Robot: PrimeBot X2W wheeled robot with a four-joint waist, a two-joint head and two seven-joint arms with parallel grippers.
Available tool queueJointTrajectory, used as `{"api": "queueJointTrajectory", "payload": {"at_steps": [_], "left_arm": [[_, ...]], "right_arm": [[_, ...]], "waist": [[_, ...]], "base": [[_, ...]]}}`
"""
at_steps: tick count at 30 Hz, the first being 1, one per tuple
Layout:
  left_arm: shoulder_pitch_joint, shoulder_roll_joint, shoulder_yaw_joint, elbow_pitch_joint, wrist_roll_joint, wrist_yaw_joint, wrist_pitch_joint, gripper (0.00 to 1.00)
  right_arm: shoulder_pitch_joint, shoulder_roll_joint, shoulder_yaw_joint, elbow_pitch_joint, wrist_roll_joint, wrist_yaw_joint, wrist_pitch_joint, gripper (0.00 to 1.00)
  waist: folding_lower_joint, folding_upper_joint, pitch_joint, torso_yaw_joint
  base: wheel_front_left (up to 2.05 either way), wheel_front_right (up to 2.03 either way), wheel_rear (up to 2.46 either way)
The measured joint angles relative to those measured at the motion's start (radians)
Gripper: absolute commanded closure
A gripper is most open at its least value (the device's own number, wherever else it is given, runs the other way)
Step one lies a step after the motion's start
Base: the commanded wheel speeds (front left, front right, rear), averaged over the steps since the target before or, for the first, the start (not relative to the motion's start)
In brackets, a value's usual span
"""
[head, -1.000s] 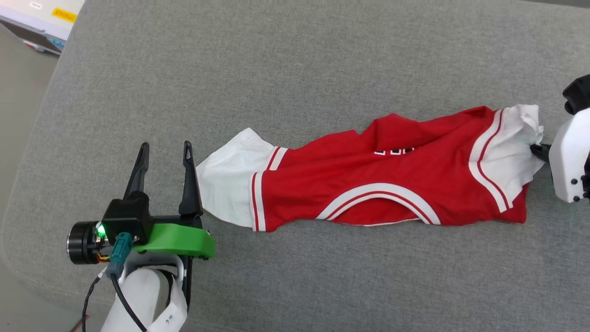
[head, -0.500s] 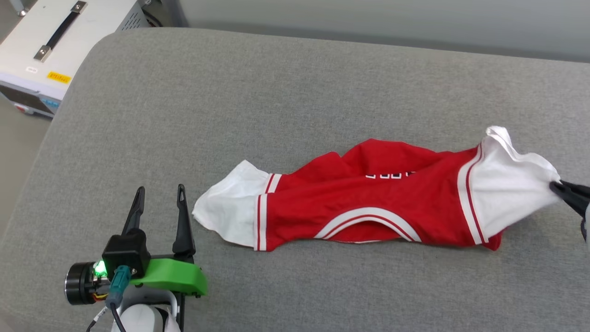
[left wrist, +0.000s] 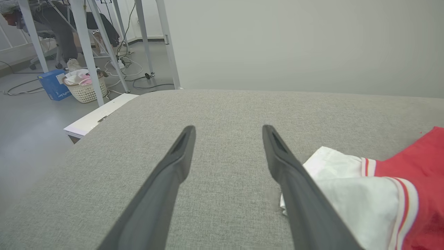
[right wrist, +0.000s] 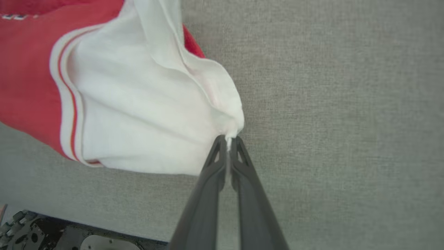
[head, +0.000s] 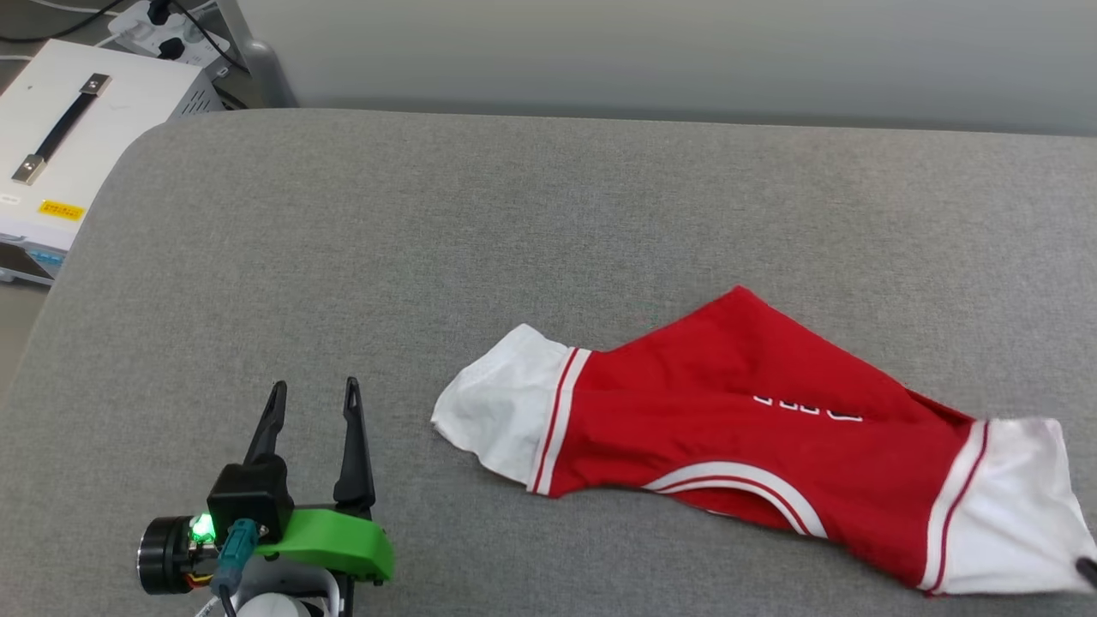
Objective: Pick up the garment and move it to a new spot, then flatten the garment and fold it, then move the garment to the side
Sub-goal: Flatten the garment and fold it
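Red jersey T-shirt with white sleeves (head: 754,446) is clamped at one sleeve hem by right gripper (right wrist: 229,139), likely for dragging; left gripper (head: 314,387) is held apart, empty.

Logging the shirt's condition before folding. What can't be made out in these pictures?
- Print on the shirt: head view, a fold hides all but white edges.
- Right gripper: head view, cut off by the right edge.
- Shirt's underside: every view, it lies on the grey cushion.
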Motion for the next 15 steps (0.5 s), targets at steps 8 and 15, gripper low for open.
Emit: {"api": "queueJointTrajectory", "payload": {"at_steps": [8,15], "left_arm": [[-0.001,-0.011,-0.001,0.026,0.018,-0.016,0.0,0.0],[0.0,-0.016,0.005,0.031,0.029,-0.019,0.0,0.0]], "right_arm": [[0.008,0.087,-0.02,0.125,-0.053,0.0,-0.071,0.44],[-0.024,0.087,-0.063,0.046,-0.115,0.0,-0.228,0.0]], "waist": [[0.0,0.0,0.006,0.011],[0.0,0.0,-0.012,0.01]], "base": [[0.0,0.0,0.0],[0.0,0.0,0.0]]}}
